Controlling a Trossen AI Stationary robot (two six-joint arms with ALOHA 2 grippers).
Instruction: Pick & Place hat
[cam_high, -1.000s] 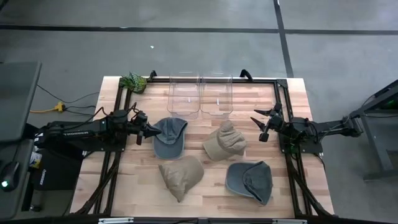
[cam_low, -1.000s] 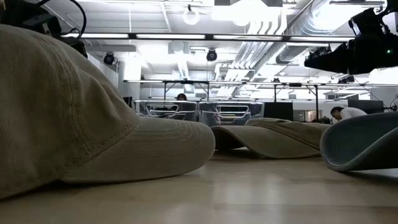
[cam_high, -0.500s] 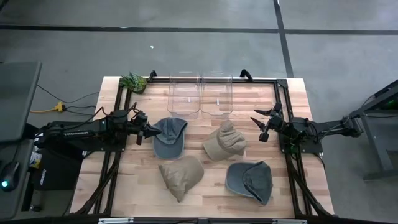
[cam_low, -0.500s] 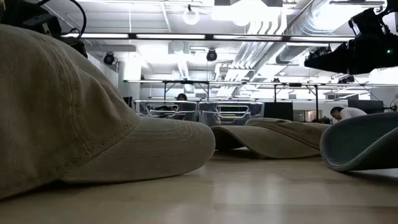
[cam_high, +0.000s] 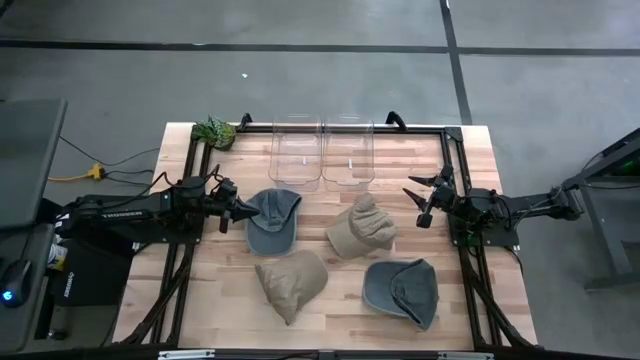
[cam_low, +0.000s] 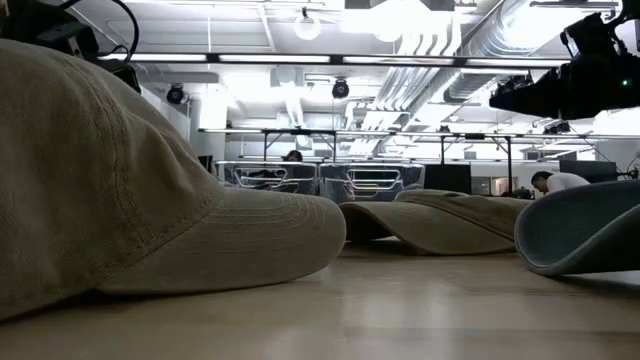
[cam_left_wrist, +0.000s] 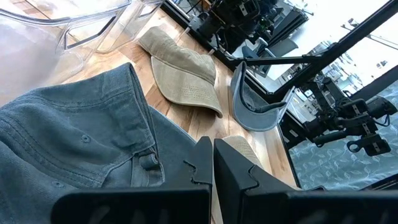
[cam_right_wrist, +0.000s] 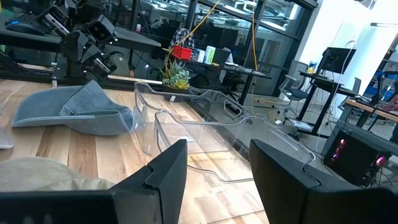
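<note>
Four caps lie on the wooden table (cam_high: 200, 300). A grey-blue cap (cam_high: 272, 220) lies left of centre, a tan cap (cam_high: 362, 228) right of centre, a tan cap (cam_high: 292, 282) near the front and a second grey-blue cap (cam_high: 402, 290) at the front right. My left gripper (cam_high: 243, 212) is shut, with its tips at the left edge of the first grey-blue cap (cam_left_wrist: 74, 143). My right gripper (cam_high: 418, 205) is open and empty, above the table, right of the centre tan cap. My left gripper's shut fingertips (cam_left_wrist: 204, 149) stand level at the left edge of the grey-blue cap, coming from the table's left. I cannot tell whether they touch it. The cap lies flat on the table.
Two clear plastic bins (cam_high: 296, 152) (cam_high: 348, 152) stand side by side at the far middle. A small green plant (cam_high: 214, 131) sits at the far left corner. Black frame rails (cam_high: 455, 160) run along the table's left, right and far sides.
</note>
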